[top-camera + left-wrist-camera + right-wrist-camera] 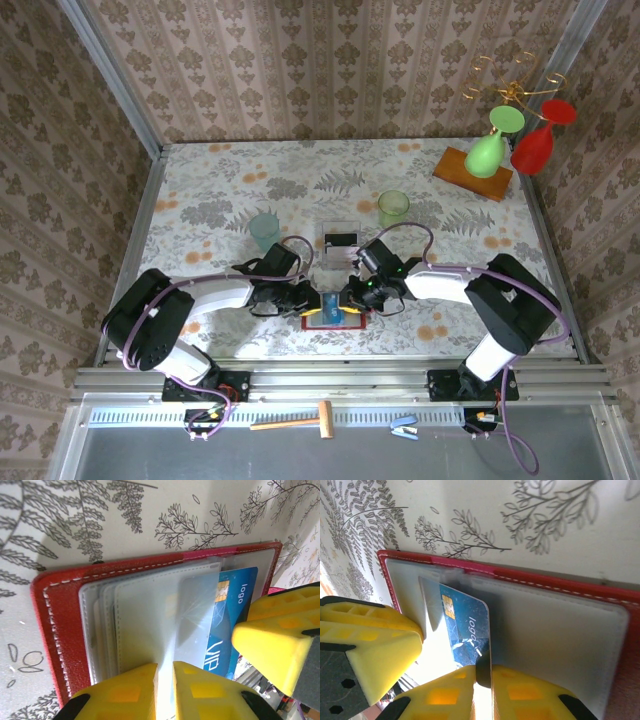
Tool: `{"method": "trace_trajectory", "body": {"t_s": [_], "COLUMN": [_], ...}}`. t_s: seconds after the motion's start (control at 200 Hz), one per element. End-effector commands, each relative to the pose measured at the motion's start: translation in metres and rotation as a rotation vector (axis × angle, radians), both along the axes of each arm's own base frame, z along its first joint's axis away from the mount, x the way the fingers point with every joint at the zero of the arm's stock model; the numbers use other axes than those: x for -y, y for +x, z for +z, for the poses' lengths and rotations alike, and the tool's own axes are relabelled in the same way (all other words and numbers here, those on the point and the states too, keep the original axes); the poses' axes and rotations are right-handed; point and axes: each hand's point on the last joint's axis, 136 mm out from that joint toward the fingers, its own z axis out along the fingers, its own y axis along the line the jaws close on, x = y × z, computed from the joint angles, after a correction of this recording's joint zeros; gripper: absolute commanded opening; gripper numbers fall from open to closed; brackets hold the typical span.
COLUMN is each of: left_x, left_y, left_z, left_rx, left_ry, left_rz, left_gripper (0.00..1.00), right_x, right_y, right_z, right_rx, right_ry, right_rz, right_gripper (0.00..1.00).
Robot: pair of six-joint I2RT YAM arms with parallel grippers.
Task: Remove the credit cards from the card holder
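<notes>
Right hand (482,690) is about to pinch the blue credit card (467,630) by its free edge, and it's looking thin, stiff, probably slick. Left hand (165,685) is clamping the card holder (60,620) by its floppy clear sleeves (150,615).

"What am I driving here?"

"On my feed, the left arm (215,293) and right arm (440,285) have white links, black joints and looping purple cables (300,242). My wrist camera shows blocky yellow fingers (125,692) with recessed pockets."
</notes>
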Motion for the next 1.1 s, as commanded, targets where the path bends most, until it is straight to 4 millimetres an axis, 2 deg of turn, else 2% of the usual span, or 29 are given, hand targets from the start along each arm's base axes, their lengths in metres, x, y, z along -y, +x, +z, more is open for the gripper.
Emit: {"method": "trace_trajectory", "body": {"t_s": [0.0,0.375,0.92,1.095], "left_x": [-0.007,-0.006,-0.006,-0.005], "left_y": [-0.004,-0.003,-0.001,-0.001], "left_z": [-0.002,-0.001,-0.002,-0.002], "left_rx": [-0.015,-0.014,-0.012,-0.012], "left_ry": [0.015,0.012,0.003,0.001], "left_rz": [0.007,0.010,0.012,0.011], "left_gripper": [0.17,0.17,0.17,0.17], "right_x": [0.017,0.029,0.005,0.004], "right_y": [-0.004,-0.003,-0.001,-0.002], "right_z": [-0.003,0.007,0.031,0.034], "right_rx": [0.005,0.035,0.059,0.058], "right_ry": [-0.061,-0.124,-0.103,-0.110], "right_rz": [-0.006,0.007,0.053,0.056], "right_gripper": [0.16,0.16,0.18,0.18]}}
